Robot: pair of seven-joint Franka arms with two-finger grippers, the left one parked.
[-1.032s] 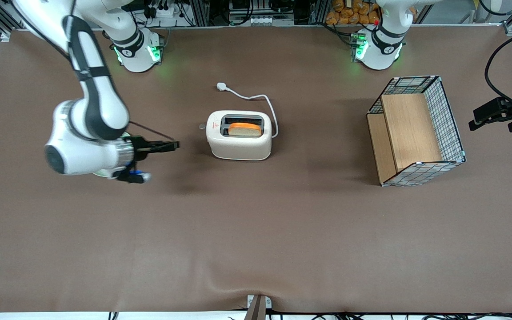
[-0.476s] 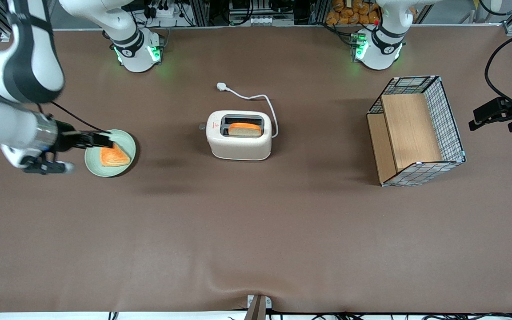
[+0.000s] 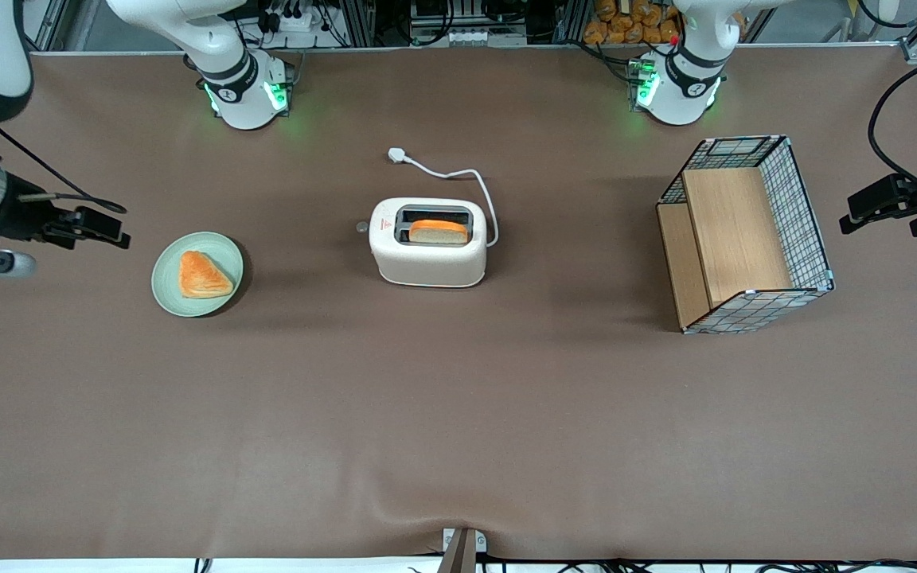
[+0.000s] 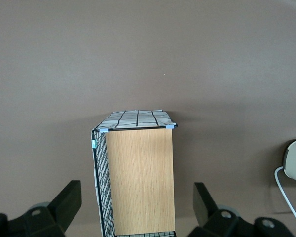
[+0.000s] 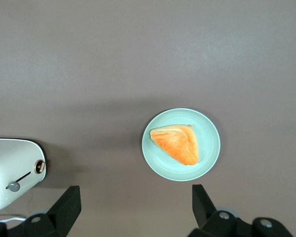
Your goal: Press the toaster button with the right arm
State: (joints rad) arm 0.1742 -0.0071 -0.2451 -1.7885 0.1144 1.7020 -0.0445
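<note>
Pale green plate with pastry on tabletop. Cream toaster mid-tabletop, button on its end facing working arm. Hand open, empty, well apart, at working arm's end.

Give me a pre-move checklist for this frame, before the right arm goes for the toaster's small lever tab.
1. Gripper free: ok. The slim black right gripper is open and holds nothing; its fingers stand wide apart.
2. Gripper near target: not ok. It hangs at the working arm's end of the table, with the pale green round plate and its orange pastry wedge between it and the cream-white two-slot toaster.
3. Target visible: ok. The small round grey button shows on the toaster's end face.
4. Button already pressed: cannot tell.
5. Bread loaded: ok. A bread slice sits in one slot.
6. Plugged in: not ok. The white plug lies loose on the table.
</note>
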